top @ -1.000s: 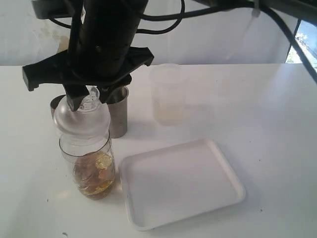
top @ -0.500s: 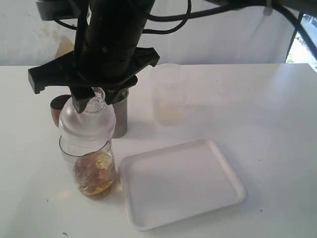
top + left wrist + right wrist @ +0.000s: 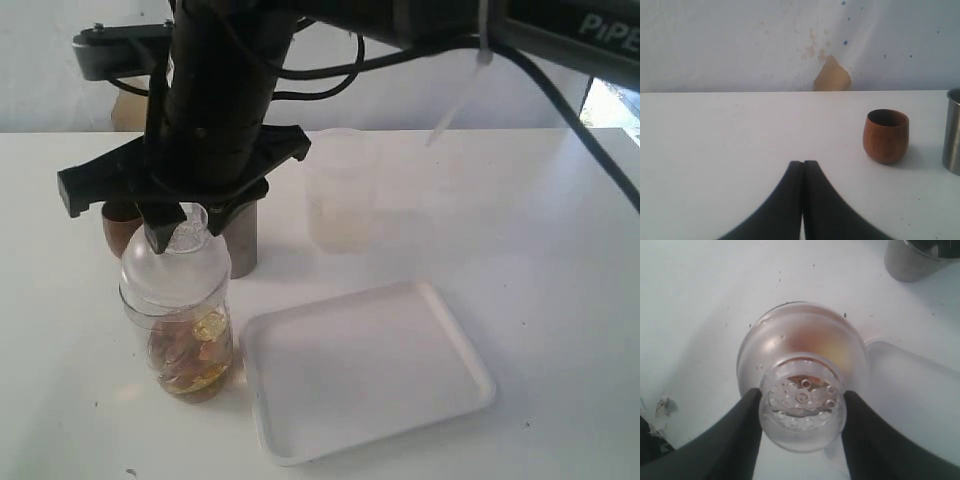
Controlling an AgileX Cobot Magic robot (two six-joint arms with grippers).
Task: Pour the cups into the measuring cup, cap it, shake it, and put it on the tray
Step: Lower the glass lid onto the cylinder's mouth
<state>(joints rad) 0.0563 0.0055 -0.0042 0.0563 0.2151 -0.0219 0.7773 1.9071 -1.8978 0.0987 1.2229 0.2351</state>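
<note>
1. Table [image 3: 560, 250]: white, carries all items.
2. Tray [image 3: 365, 370]: lies flat on the table, nothing on it. All positions below refer to it.
3. Right claw [image 3: 801, 415]: hangs over the spot just off the tray's left-arm side. Its two fingers [image 3: 737, 435] press on opposite sides of the cap's perforated neck, so it is holding the cap.
4. Measuring cup [image 3: 185, 340]: stands upright on the table, just beside the tray's left-arm edge and outside the tray. Brownish-amber contents fill its lower part.
5. Cap [image 3: 175, 265]: a clear dome, resting on the measuring cup's mouth.
6. Frosted cup [image 3: 340, 195]: upright, beyond the tray's far edge.
7. Tumbler [image 3: 240, 240]: upright, beyond the tray's far left-arm corner, behind the measuring cup.
8. Wooden cup [image 3: 885, 136]: upright, beside the tumbler, farther from the tray.
9. Left claw [image 3: 803, 167]: fingers pressed together, gripping nothing, well above the table near the wooden cup.
</note>
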